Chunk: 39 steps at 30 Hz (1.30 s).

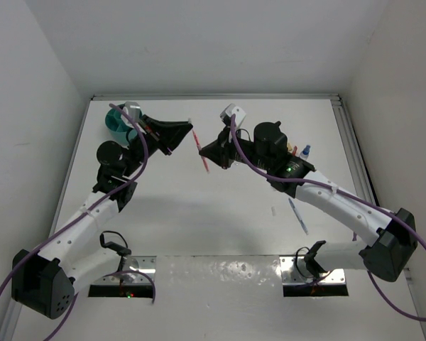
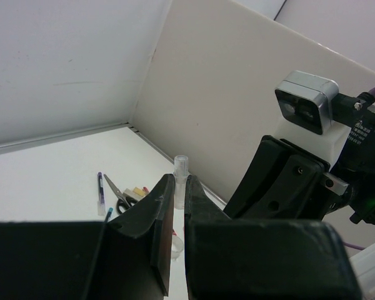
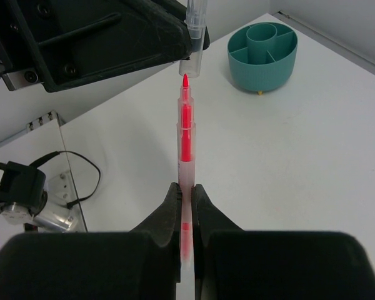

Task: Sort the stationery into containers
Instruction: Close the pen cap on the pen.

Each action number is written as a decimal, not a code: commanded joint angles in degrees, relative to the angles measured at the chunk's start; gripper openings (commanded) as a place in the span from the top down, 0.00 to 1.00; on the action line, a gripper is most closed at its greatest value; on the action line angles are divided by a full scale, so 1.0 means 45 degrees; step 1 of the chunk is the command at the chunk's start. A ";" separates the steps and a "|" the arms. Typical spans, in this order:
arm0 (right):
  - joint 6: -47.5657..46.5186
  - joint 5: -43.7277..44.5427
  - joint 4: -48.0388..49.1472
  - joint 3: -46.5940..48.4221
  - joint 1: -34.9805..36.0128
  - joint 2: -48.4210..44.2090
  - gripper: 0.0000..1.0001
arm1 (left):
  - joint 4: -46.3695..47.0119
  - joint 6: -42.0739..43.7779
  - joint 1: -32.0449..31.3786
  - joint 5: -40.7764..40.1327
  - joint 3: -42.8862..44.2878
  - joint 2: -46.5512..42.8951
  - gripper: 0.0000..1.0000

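The right gripper [image 3: 186, 194] has its jaws shut tight on the red pen [image 3: 185, 137], up in the air. The left gripper [image 2: 179, 187] pinches the clear cap [image 3: 195, 37] in its jaws, just above the pen tip. The teal organiser [image 3: 262, 78] looks empty. The scissors [image 2: 115, 194] and a blue pen [image 1: 298, 215] wait on the surface [image 1: 220, 227].

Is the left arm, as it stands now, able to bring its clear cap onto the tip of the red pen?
Probably yes. The clear cap sits just beyond the tip of the red pen, nearly in line, with nothing between them.
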 commanded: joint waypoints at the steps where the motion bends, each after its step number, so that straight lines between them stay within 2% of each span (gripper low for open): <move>1: -0.0090 0.0143 0.0566 0.0240 0.0024 0.0011 1.00 | 0.0442 -0.0235 -0.0193 0.0000 0.0091 -0.0218 1.00; 28: 0.0085 0.0339 0.0508 -0.0327 0.0103 -0.0282 1.00 | 0.0831 0.0233 -0.0271 -0.0413 0.0188 -0.0101 1.00; 39: 0.0066 0.0359 0.0743 -0.0151 0.0102 -0.0087 1.00 | 0.0109 -0.0060 -0.0467 -0.0333 -0.0163 -0.0296 1.00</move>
